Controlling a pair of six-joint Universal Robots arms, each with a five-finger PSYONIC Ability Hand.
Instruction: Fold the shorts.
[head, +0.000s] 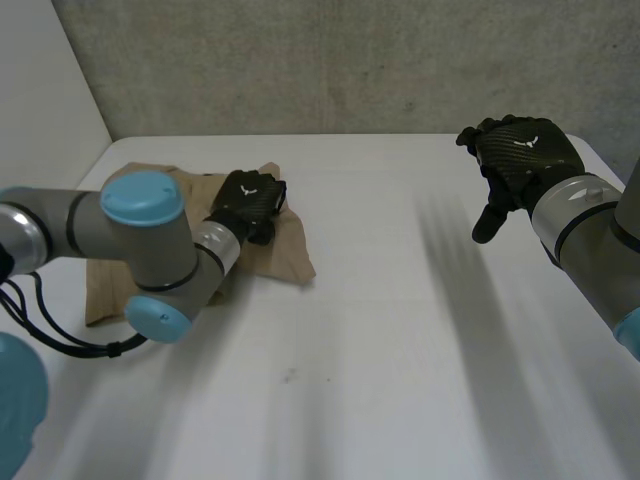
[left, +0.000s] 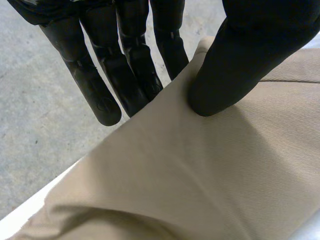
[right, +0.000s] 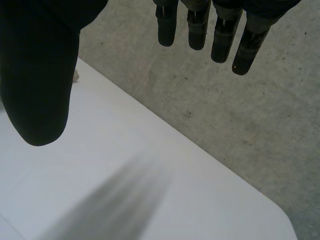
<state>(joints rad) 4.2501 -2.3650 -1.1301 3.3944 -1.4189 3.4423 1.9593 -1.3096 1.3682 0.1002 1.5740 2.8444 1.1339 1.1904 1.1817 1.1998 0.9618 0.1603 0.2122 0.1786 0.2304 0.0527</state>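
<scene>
The tan shorts (head: 288, 252) lie bunched on the left part of the white table (head: 400, 350). My left hand (head: 248, 202) rests on their far right edge. In the left wrist view its thumb (left: 240, 60) presses down on the cloth (left: 200, 170) while the straight fingers (left: 100, 85) go behind the edge, pinching the fabric. My right hand (head: 520, 155) hovers over the table's far right corner, away from the shorts. Its fingers (right: 220, 30) are straight and spread from the thumb (right: 40, 75), with nothing between them.
A grey concrete wall (head: 350, 60) runs behind the table's far edge. The left arm (head: 140, 245) lies across the shorts' near left part. Below the right hand the table edge (right: 165, 145) borders the grey wall.
</scene>
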